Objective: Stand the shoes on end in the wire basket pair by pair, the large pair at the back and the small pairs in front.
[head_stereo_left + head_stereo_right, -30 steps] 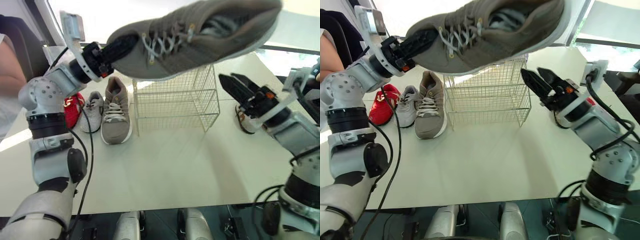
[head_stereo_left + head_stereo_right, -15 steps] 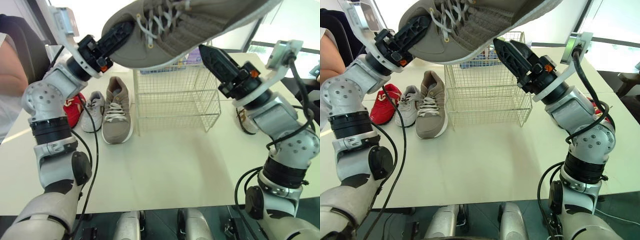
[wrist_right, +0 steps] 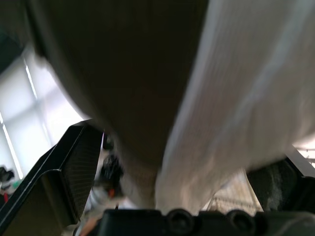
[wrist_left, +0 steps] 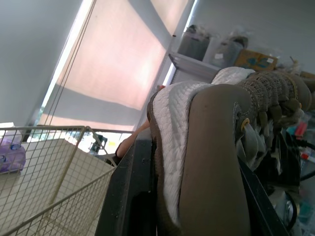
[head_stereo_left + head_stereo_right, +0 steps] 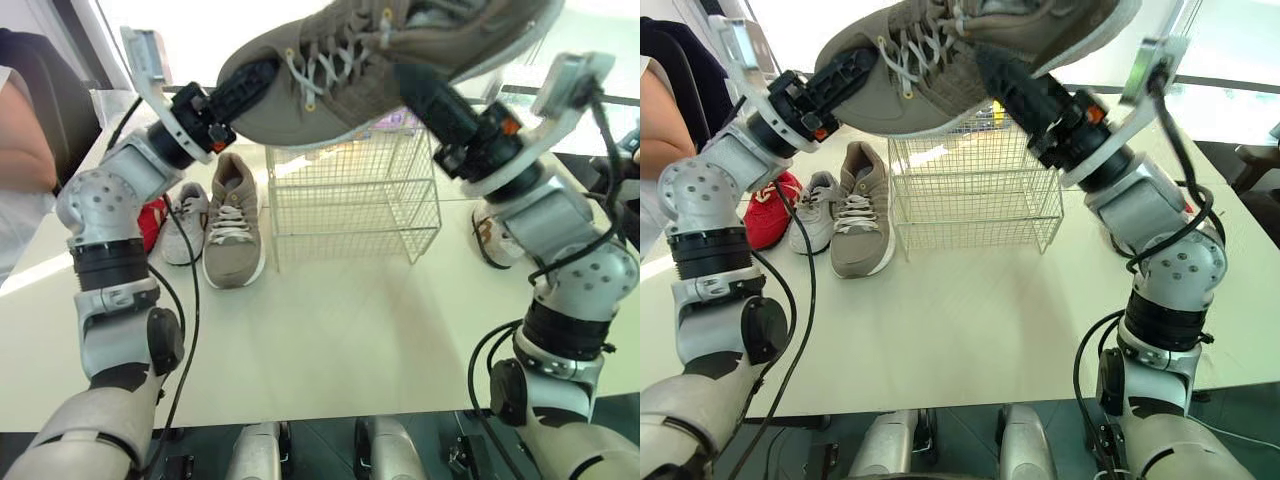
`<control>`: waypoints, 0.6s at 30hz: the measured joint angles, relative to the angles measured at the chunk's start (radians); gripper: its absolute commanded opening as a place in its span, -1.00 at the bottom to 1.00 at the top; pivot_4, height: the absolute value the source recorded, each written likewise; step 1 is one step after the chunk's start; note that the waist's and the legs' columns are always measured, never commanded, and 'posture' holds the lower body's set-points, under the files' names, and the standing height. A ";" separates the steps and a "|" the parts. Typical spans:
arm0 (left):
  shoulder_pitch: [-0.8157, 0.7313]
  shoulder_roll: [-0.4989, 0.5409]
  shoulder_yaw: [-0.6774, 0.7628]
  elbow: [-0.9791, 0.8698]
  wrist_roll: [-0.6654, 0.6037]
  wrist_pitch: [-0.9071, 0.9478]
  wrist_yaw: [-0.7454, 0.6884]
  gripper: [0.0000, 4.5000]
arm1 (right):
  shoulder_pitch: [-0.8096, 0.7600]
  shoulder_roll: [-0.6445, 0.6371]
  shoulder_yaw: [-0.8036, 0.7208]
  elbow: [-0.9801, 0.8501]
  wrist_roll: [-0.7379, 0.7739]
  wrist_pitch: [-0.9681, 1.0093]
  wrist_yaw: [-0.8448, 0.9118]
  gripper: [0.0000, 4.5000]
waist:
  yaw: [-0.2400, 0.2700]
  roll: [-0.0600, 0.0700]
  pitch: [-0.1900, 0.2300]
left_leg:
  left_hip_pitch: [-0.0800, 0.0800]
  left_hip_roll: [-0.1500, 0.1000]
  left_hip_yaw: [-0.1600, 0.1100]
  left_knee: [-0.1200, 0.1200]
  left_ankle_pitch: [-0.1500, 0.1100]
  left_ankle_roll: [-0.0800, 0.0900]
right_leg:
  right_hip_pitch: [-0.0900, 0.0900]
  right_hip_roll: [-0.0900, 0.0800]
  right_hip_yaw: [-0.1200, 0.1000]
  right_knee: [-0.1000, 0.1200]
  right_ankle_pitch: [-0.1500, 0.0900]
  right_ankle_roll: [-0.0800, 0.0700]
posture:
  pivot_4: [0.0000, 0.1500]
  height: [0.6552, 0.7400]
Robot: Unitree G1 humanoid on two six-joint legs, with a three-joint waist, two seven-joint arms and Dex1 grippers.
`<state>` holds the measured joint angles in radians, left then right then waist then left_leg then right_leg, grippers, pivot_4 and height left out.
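Note:
A large taupe sneaker (image 5: 400,50) hangs in the air above the wire basket (image 5: 350,200), toe to the left. My left gripper (image 5: 245,85) is shut on its toe, one finger (image 4: 128,196) on each side. My right gripper (image 5: 420,85) reaches up at the sneaker's middle, open, and its fingers (image 3: 54,172) straddle the sole and side with a gap showing. The matching taupe sneaker (image 5: 232,220) lies flat on the table left of the basket. Next to it lie a small grey shoe (image 5: 185,222) and a red shoe (image 5: 150,215).
Another shoe (image 5: 490,240) lies on the table right of the basket, partly behind my right arm. A person (image 5: 20,150) sits at the table's far left. The white table (image 5: 350,330) stretches bare in front of the basket.
My right gripper rose from beside the basket up to the raised sneaker and now straddles its middle. The left gripper kept hold of the toe, and the sneaker shifted slightly.

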<state>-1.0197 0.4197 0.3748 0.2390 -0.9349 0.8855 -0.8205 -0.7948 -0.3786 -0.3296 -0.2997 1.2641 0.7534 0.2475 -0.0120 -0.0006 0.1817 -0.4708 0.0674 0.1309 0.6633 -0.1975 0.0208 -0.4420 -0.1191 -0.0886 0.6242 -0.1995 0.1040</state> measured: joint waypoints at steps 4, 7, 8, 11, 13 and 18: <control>0.002 0.000 0.001 -0.011 -0.011 0.000 0.021 -0.71 | -0.008 0.007 0.000 0.027 0.019 -0.017 -0.020 1.00 | 0.000 0.000 0.000 | 0.000 0.000 0.000 0.000 0.000 0.000 | 0.000 0.000 0.000 -0.001 0.000 0.000 | 1.00 1.00; 0.008 0.000 0.001 -0.019 -0.016 0.000 0.033 -0.71 | -0.008 0.007 0.000 0.032 0.032 -0.020 -0.022 1.00 | 0.000 0.000 0.000 | 0.000 0.000 0.000 0.000 0.000 0.000 | 0.000 0.000 0.000 -0.001 0.000 0.000 | 1.00 1.00; 0.010 0.001 0.001 -0.024 -0.019 0.000 0.037 -0.71 | -0.010 0.008 0.000 0.034 0.038 -0.021 -0.021 0.89 | -0.001 0.000 0.000 | 0.000 0.000 0.000 0.000 0.000 0.000 | 0.000 0.000 0.000 -0.001 0.000 0.000 | 1.00 1.00; 0.024 0.003 0.003 -0.040 -0.037 -0.002 0.043 -0.71 | -0.023 0.011 0.000 0.051 0.053 -0.030 -0.022 0.44 | -0.001 0.000 0.000 | 0.000 0.000 0.000 0.000 0.000 0.000 | 0.000 0.000 0.000 -0.001 0.000 0.000 | 1.00 1.00; 0.027 0.006 0.004 -0.055 -0.045 -0.004 0.053 -0.71 | -0.035 0.011 0.000 0.069 0.056 -0.035 -0.024 0.09 | -0.001 0.000 0.000 | 0.000 0.000 0.000 0.000 0.000 0.000 | 0.000 0.000 0.000 -0.001 0.000 0.000 | 1.00 1.00; 0.047 0.013 0.002 -0.090 -0.059 -0.008 0.077 -0.71 | -0.062 0.012 0.008 0.104 0.057 -0.036 -0.011 -0.15 | -0.001 0.000 0.000 | 0.000 0.000 0.000 -0.001 0.000 0.000 | 0.000 0.000 0.000 -0.001 0.000 0.000 | 1.00 1.00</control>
<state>-0.9724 0.4329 0.3765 0.1488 -0.9940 0.8774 -0.7435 -0.8572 -0.3668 -0.3215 -0.1959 1.3207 0.7174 0.2361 -0.0135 -0.0004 0.1818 -0.4708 0.0674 0.1311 0.6626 -0.1975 0.0208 -0.4420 -0.1191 -0.0886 0.6231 -0.1994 0.1040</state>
